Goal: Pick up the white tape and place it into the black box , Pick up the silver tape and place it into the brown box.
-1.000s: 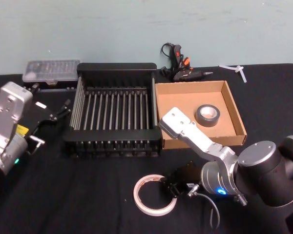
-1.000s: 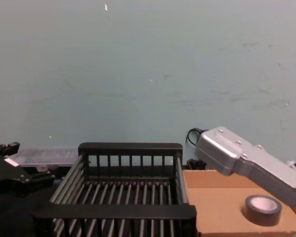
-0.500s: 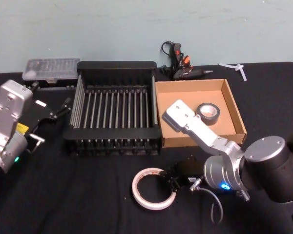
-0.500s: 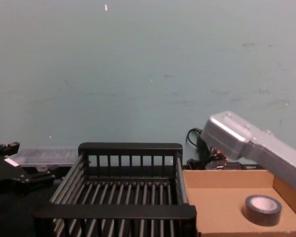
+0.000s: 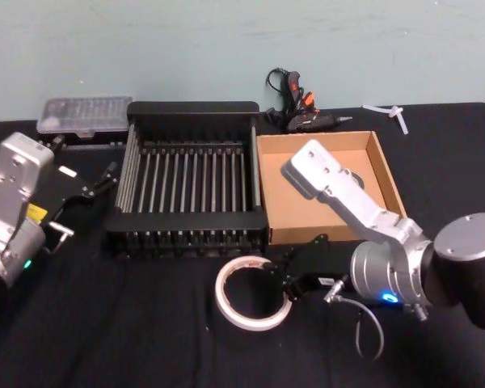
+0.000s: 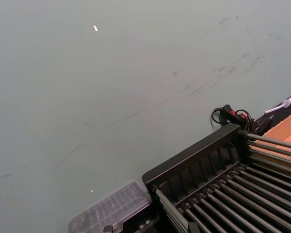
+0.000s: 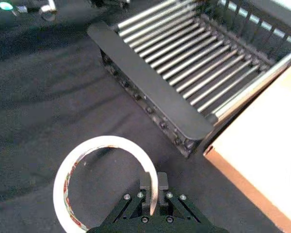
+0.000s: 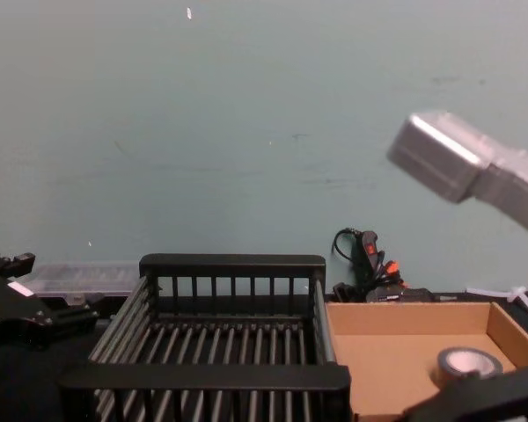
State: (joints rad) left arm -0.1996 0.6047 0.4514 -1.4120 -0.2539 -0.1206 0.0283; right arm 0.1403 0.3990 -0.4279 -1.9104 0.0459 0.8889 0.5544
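Observation:
My right gripper (image 5: 284, 284) is shut on the wall of the white tape (image 5: 221, 297), a wide ring held just in front of the black box (image 5: 192, 109). In the right wrist view its fingers (image 7: 145, 187) pinch the ring's wall (image 7: 104, 141) from inside and outside, near the crate's front rim (image 7: 145, 92). The silver tape (image 8: 465, 360) lies on the floor of the brown box (image 8: 396, 352). In the head view my right forearm covers it above the brown box (image 5: 291, 182). At the far left my left gripper (image 5: 105, 182) is parked and open.
A clear plastic case (image 5: 85, 115) sits behind the crate's left corner. A black glue gun with its cord (image 5: 299, 105) lies behind the brown box, and a small white plastic piece (image 5: 392, 115) lies at the back right. Black cloth covers the table.
My right gripper has lifted the white tape higher, in front of the black box. The right arm's elbow link has swung up and over the brown box. The left arm has not moved.

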